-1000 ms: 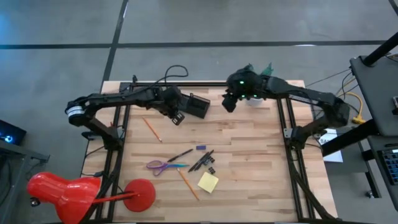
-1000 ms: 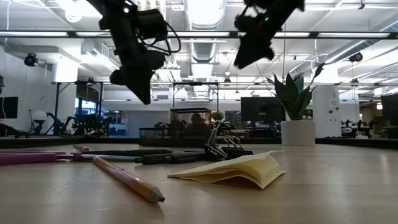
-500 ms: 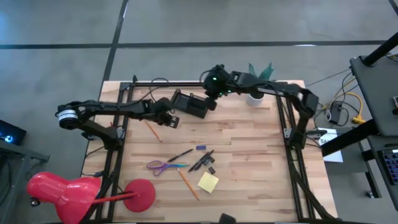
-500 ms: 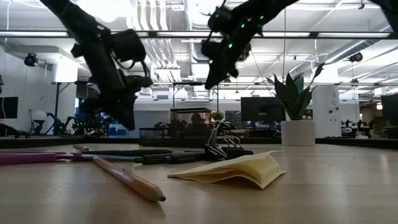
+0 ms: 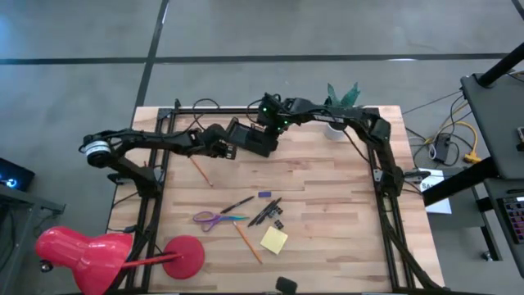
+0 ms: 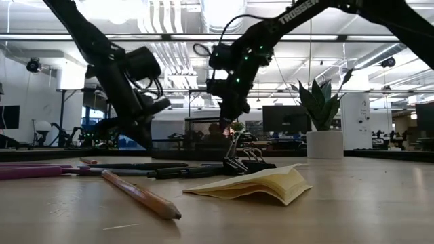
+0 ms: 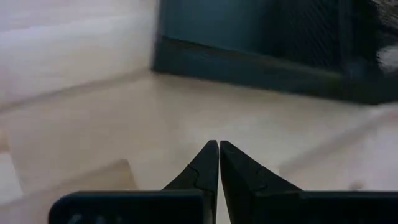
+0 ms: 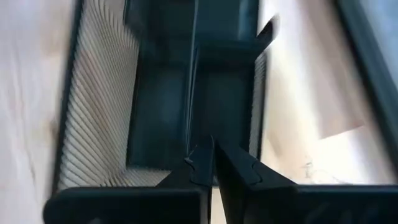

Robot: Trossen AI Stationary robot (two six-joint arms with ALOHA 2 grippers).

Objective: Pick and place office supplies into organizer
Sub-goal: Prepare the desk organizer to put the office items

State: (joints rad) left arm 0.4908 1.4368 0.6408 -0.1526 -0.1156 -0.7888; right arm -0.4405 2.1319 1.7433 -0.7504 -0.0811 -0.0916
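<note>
My left gripper (image 7: 218,163) has its two dark fingers pressed together, tips meeting in a thin seam, holding nothing. It hangs low over the pale butcher-block table (image 5: 327,197), just beside the organizer (image 5: 255,140), whose flat dark base wall and fine wire mesh fill the space ahead of my left wrist. From above, my left arm (image 5: 155,143) stretches across the table's far edge from its left side, elbow low, wrist angled down toward the wood.

My right gripper (image 8: 212,163) is also closed and empty, its fingertips touching. It hovers directly over the organizer, looking straight down into the boxy mesh compartments: a thin divider wall, dark floor panels, and ribbed mesh along one side. My right arm (image 5: 344,121) reaches in from the far right, past the white pot of the plant (image 5: 340,98), with green lights glowing near the wrist.

The supplies lie loose nearer the front of the table, well apart from the organizer. The yellow sticky-note pad (image 6: 261,184) sits closest in the low view, its top sheet curling up. An orange pencil (image 6: 139,195) lies slantwise beside it. Behind are black clips (image 6: 244,163), black pens (image 5: 266,211), and purple scissors (image 5: 211,218). A second pencil (image 5: 200,170) lies near my left gripper. The glossy red lamp (image 5: 86,256) stands at the front left corner.
</note>
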